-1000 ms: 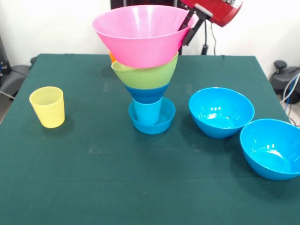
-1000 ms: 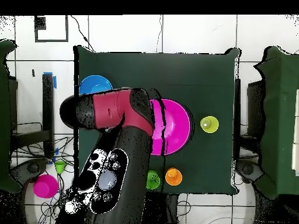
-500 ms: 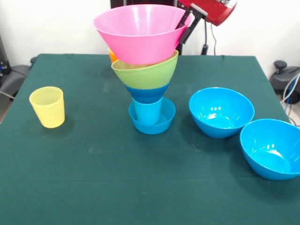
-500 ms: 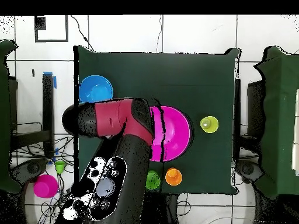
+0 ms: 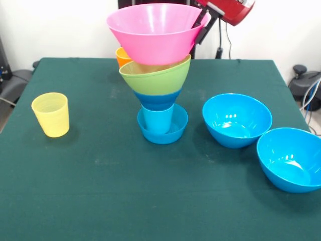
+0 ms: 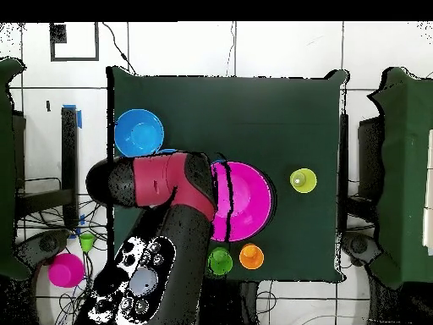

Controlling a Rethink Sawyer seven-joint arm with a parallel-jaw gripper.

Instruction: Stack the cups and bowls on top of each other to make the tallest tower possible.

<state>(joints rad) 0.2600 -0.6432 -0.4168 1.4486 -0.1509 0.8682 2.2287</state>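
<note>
Jaws clamped on pink bowl (image 5: 155, 32) rim — bowl atop tower (image 5: 159, 98), tilted.

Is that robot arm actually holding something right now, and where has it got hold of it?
Yes. Its hand grips the big pink bowl by the rim on the side nearest the arm, holding it tilted above the lime green bowl of the tower.

The tablecloth (image 5: 100, 201) was dark green. The tower (image 5: 159, 95) ran from a light blue cup (image 5: 158, 120) in a small blue bowl (image 5: 163, 131) up through darker blue and lime green (image 5: 155, 80) to a glossy pink bowl (image 5: 153, 32). At its nine o'clock stood a yellow cup (image 5: 50, 114); at three o'clock, two bright blue bowls (image 5: 236, 120). The arm (image 5: 228, 9) was red and black.
</note>
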